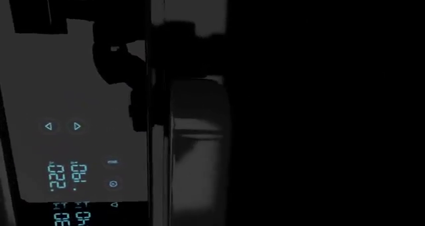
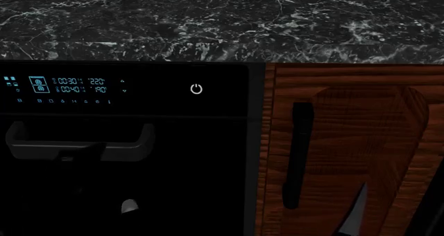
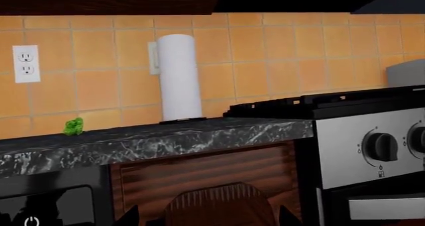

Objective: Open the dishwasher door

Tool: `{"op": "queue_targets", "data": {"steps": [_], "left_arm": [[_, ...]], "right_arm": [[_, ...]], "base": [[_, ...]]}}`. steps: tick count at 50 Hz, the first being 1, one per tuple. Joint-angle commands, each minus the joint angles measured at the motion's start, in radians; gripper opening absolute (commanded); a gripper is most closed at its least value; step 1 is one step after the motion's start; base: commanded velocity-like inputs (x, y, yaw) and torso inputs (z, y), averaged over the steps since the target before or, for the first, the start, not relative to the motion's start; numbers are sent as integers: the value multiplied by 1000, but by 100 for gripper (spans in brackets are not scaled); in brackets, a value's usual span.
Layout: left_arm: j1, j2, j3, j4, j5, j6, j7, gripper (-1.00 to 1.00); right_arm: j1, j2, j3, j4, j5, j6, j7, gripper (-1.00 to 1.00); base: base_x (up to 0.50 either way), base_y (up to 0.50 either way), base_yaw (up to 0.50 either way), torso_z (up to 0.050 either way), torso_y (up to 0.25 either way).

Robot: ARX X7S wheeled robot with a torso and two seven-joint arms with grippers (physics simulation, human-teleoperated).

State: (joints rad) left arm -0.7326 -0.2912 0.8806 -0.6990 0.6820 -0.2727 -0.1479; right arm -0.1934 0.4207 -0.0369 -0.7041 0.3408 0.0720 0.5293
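The wide glossy black dishwasher door (image 2: pixel 173 158) fills the left and centre of my head view, under the edge of the dark white-veined marble worktop (image 2: pixel 222 23) that runs across the top of the frame; its blue-lit display strip (image 2: pixel 66 85) sits at upper left, the white power symbol (image 2: pixel 196 88) a little right of it, and the horizontal dark grey bar handle (image 2: pixel 80 141) lies below the display at the left edge; my left hand (image 2: pixel 87 155) shows only as a black shape rising from below to the underside of that bar, and I cannot tell how far it is open or whether it grips the bar; the left wrist view is nearly black, with the blue digits (image 1: pixel 66 175) at lower left and the grey bar (image 1: pixel 196 136) near centre; the reddish wood cabinet door (image 2: pixel 354 153) with its vertical black handle (image 2: pixel 297 155) stands at the right; my right hand appears only as dark tips at the bottom of its own view, its opening unclear; there a white paper roll (image 3: pixel 178 76) stands upright on the worktop, left of the grey stove front with round knobs (image 3: pixel 371 146).
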Motion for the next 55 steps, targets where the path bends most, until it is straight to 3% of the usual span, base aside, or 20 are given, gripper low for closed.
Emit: {"op": "queue_targets", "data": {"steps": [1, 15, 21, 28, 55], "left_arm": [[-52, 39, 10, -137, -11, 48, -37, 100], [-133, 111, 31, -379, -23, 144, -106, 100], [-207, 178, 50, -586, -31, 227, -158, 100], [-229, 191, 95, -608, -63, 214, -161, 100], [-316, 204, 529, -609, -437, 89, -183, 100]], "right_arm": [[0, 3, 0, 0, -1, 2, 5, 100], [16, 2, -11, 14, -6, 8, 7, 100], [16, 3, -13, 14, -7, 8, 9, 100], [15, 5, -13, 9, -6, 11, 13, 100], [9, 11, -11, 12, -4, -3, 15, 100]], "base": [[0, 0, 0, 0, 0], [0, 0, 0, 0, 0], [0, 0, 0, 0, 0], [0, 0, 0, 0, 0], [0, 0, 0, 0, 0]]}}
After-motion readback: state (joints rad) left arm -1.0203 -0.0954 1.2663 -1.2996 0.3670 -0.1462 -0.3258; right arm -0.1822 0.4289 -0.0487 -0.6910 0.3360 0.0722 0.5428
